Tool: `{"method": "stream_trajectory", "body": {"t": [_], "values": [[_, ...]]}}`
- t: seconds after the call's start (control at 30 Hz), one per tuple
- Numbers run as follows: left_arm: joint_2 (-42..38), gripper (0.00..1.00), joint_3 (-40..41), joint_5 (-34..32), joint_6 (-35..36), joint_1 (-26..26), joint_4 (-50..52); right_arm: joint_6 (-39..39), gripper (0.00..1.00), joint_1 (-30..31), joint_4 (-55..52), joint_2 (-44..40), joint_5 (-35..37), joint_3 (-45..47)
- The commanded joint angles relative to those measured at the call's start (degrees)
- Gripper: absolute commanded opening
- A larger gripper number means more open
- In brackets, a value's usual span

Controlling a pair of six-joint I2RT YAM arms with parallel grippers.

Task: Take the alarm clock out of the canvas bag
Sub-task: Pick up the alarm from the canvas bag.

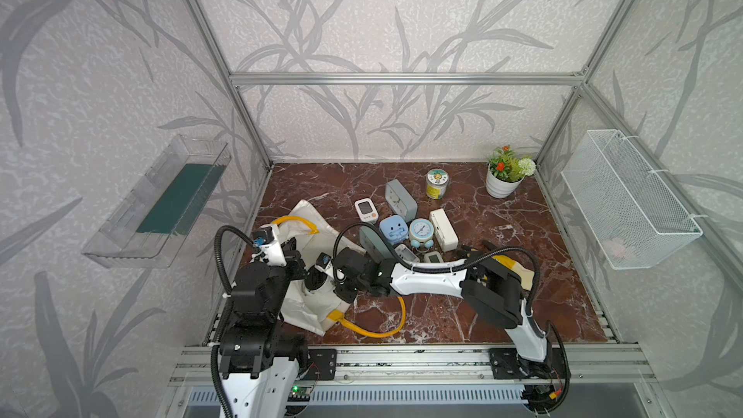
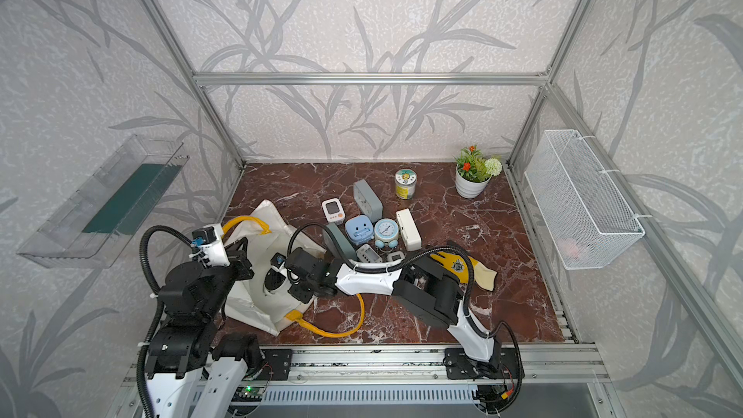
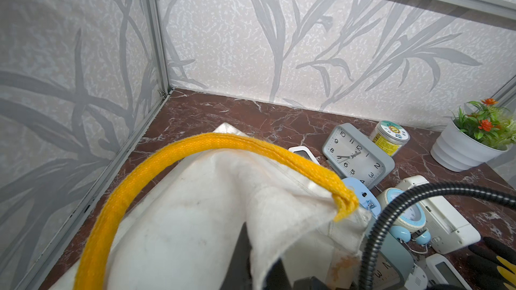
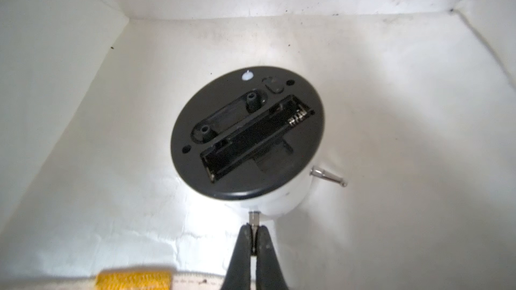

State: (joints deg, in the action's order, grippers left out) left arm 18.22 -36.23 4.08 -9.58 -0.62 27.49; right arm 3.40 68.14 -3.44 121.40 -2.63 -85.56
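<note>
In the soft canvas bag [image 4: 83, 79], the right gripper [image 4: 253, 231] pinches a thin metal peg [image 4: 254, 216] on the round, black-backed alarm clock [image 4: 248, 132]. The left gripper [image 3: 261, 246] clamps the bag's cloth rim [image 3: 307, 218].

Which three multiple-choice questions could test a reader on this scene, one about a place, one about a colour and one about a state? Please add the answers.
1. Where is the alarm clock with the black back?
A) in the canvas bag
B) in the wire basket
C) beside the plant pot

2. What colour are the bag's strap handles?
A) blue
B) yellow
C) green

3. How is the right gripper?
A) open above the table
B) shut on a jar
C) shut on the clock's metal leg

Answers:
1 A, white fabric walls surround the clock in the right wrist view.
2 B, the straps are yellow in both top views.
3 C, the jaws pinch the leg.
</note>
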Motion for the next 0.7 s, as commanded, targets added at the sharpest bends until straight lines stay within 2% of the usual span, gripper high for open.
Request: {"method": "stream_trajectory", "body": {"t": [0.0, 0.33, 0.67], "values": [[0.15, 0.0, -2.79, -2.76, 1.67, -0.08, -1.06, 0.25, 0.0, -0.52, 3.46, -4.25, -0.52, 1.15], [0.51, 0.0, -3.03, -4.07, 2.3, -0.1, 0.12, -1.7, 0.0, -0.8, -0.25, -7.36, -1.17, 4.87], [0.43, 0.0, -2.84, -3.15, 2.0, -0.14, -0.3, -2.75, 0.0, -0.77, -3.72, -6.73, -1.65, 5.77]]}}
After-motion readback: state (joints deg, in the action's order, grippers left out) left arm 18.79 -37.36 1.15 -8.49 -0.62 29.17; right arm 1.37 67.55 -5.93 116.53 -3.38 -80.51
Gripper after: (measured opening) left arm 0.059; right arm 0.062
